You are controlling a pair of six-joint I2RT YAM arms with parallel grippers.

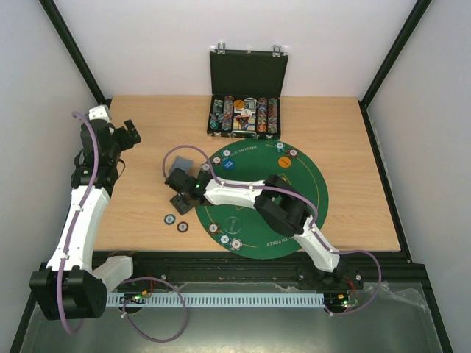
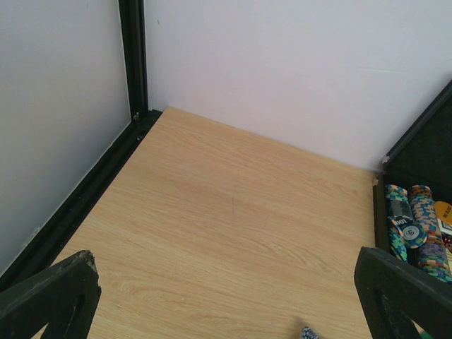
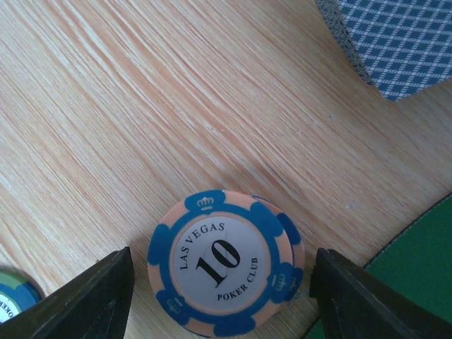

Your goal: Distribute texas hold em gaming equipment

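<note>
Poker chip [image 3: 224, 263] clear between spread right tool [image 3: 220, 300], beside green mat [image 3: 417, 261] edge

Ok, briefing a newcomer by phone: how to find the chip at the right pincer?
Start at the green mat; just off its left edge, near the blue cards, a chip lies within the open right pincer. Its rim is peach and blue, marked 10; its neighbour has a green one.

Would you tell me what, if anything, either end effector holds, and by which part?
Nothing: the right end effector is open around an untouched chip; the left end effector is empty.
</note>
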